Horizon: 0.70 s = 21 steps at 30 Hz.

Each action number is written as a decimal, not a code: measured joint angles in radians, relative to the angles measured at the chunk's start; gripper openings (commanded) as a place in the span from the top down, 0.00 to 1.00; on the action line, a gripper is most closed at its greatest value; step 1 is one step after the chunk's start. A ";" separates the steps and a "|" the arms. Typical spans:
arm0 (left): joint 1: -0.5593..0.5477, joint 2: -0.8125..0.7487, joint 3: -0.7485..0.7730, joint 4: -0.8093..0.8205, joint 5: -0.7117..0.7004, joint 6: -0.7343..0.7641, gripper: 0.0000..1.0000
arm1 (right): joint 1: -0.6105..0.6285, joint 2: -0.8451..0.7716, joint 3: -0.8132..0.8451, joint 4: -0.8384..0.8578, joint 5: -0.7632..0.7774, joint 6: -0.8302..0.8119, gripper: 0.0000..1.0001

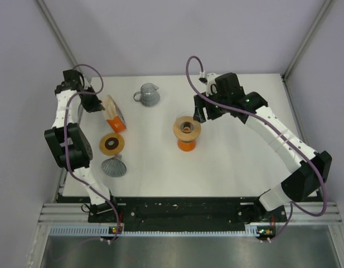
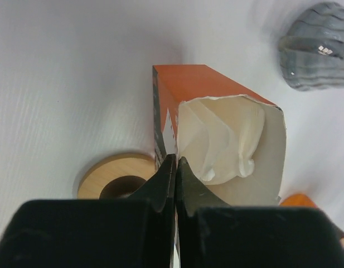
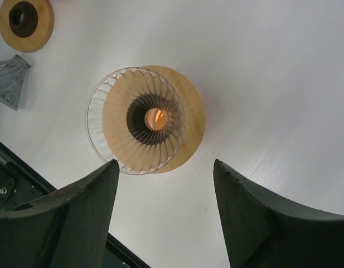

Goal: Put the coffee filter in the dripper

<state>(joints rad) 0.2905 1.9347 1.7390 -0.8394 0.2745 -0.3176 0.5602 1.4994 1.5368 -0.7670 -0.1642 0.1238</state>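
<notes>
The dripper is a ribbed clear glass cone in a wooden ring, standing on an orange cup at mid-table. In the right wrist view the dripper is empty. White coffee filters lie stacked inside an open orange box at the left. My left gripper is at the box's open end. In the left wrist view the left gripper is pressed shut on the box's left wall edge. My right gripper hovers just behind the dripper. In its wrist view the right gripper is open and empty.
A spare wooden ring lies near the box and also shows in the left wrist view. A grey ribbed glass cone lies in front of it. A grey glass server stands at the back.
</notes>
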 measured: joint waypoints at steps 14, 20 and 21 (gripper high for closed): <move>-0.353 -0.334 -0.119 -0.056 -0.034 0.298 1.00 | 0.171 0.001 0.073 0.108 -0.038 0.023 0.33; -0.449 -0.377 -0.158 -0.080 -0.037 0.336 1.00 | 0.202 0.032 0.089 0.241 -0.040 0.119 0.34; -0.460 -0.379 -0.162 -0.084 -0.037 0.339 1.00 | 0.201 0.044 0.086 0.270 -0.040 0.144 0.34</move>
<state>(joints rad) -0.1692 1.5558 1.5772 -0.9230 0.2371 0.0216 0.7612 1.5436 1.6230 -0.4973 -0.2039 0.2680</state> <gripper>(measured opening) 0.013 0.666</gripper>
